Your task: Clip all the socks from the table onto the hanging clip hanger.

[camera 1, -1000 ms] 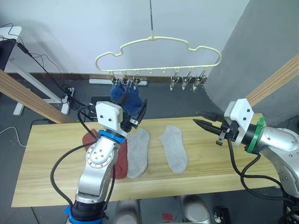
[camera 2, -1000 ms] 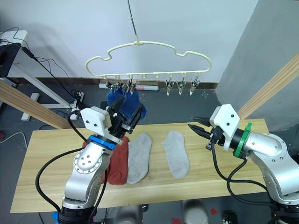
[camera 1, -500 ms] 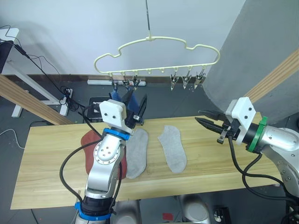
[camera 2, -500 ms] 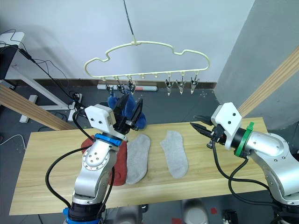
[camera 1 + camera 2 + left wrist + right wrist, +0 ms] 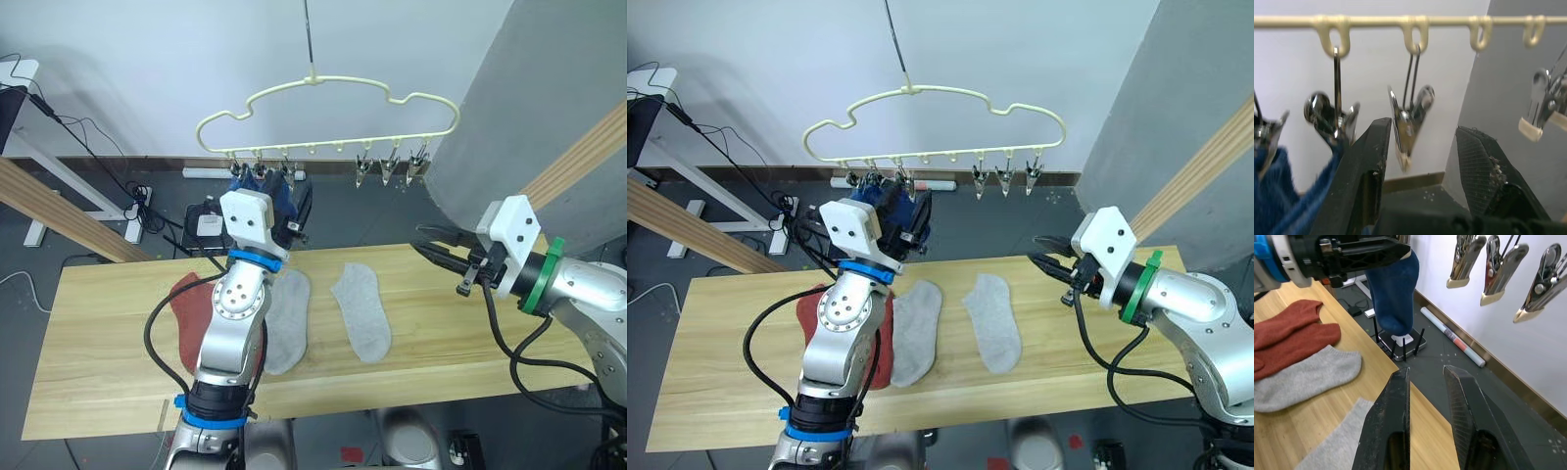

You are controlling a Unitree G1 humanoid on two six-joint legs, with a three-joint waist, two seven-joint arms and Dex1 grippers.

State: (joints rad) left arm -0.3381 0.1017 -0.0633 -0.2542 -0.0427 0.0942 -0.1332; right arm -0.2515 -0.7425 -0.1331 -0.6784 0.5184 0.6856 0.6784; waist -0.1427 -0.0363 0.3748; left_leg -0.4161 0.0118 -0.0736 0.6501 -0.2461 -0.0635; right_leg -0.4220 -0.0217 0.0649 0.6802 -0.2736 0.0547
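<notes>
At the left end of the bench, a rust-red sock is lying flat, partly covered by the left arm that is rising in front of it; whether it is one sock or two stacked cannot be told. Just beside it a light grey sock is lying lengthwise, and a second light grey sock is resting a little further right, apart from the first.

The left claw is reaching up to the left part of the clip hanger, which is hanging above the far edge of the bench by its thin metal hook. Its two black fingers are standing apart, gripping nothing, with a bare metal clip hanging between them. Just beside that clip, blue socks are dangling from the neighbouring clips on the hanger's left side. Whether there are one or two blue socks cannot be told for certain.

Along the hanger's bar, toward its right end, three more clips are hanging bare.

To the right, the right claw is hovering over the right part of the bench, well apart from the grey socks and pointing toward the middle. Its fingers are parted with a narrow gap between them, and nothing is being gripped. In the right wrist view the bare clips are hanging above it, and the blue socks are showing beyond.
</notes>
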